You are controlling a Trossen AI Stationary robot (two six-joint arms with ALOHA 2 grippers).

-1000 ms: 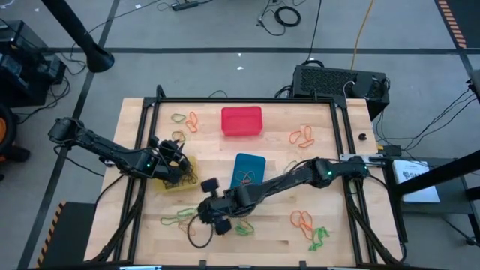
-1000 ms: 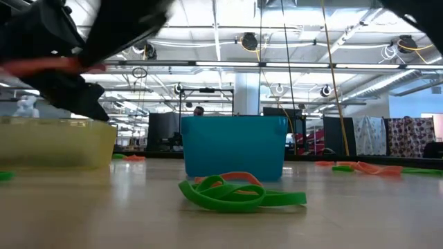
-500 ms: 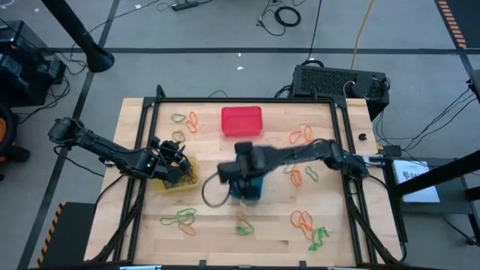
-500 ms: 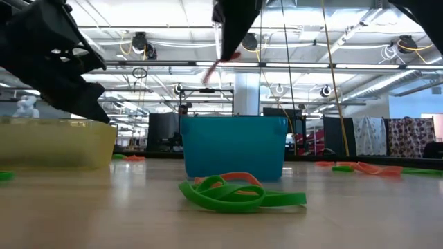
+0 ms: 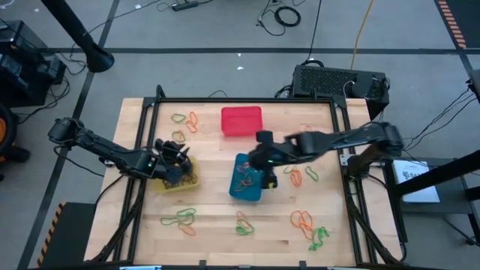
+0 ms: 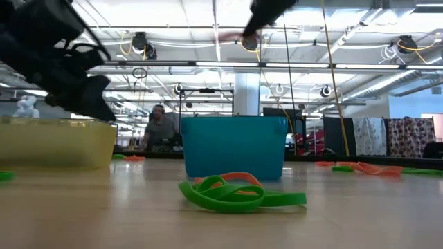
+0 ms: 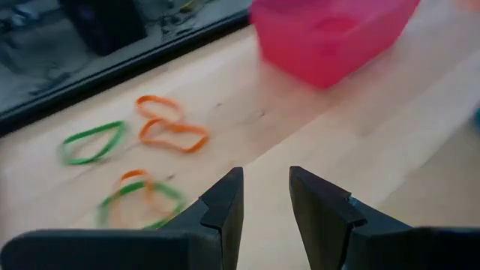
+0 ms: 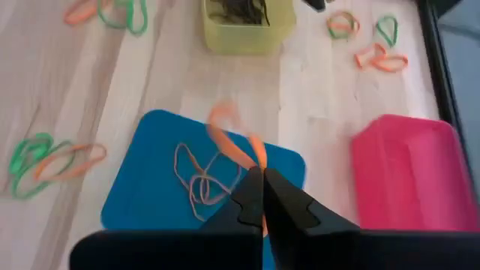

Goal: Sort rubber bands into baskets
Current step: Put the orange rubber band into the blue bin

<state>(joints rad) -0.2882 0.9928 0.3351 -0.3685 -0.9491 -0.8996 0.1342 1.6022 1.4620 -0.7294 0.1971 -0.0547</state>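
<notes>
right gripper [image 8: 259, 184]: pressed together on an orange rubber band [image 8: 234, 142], blue basket [image 8: 142, 187] beneath; visible only from its wrist
left gripper [image 7: 265, 196]: spread, empty, above yellow basket [image 5: 178, 182]

We are counting three baskets on the table [image 5: 225, 232]: one red basket [image 5: 241, 121], one blue basket [image 5: 247, 177], one yellow basket [image 5: 178, 182]. We are also seeing two arms, and many rubber bands [image 5: 302, 136] we cannot count exactly.

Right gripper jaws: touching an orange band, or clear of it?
Touching. The right wrist view shows the right gripper with jaws shut on an orange rubber band, which dangles above the blue basket.
</notes>
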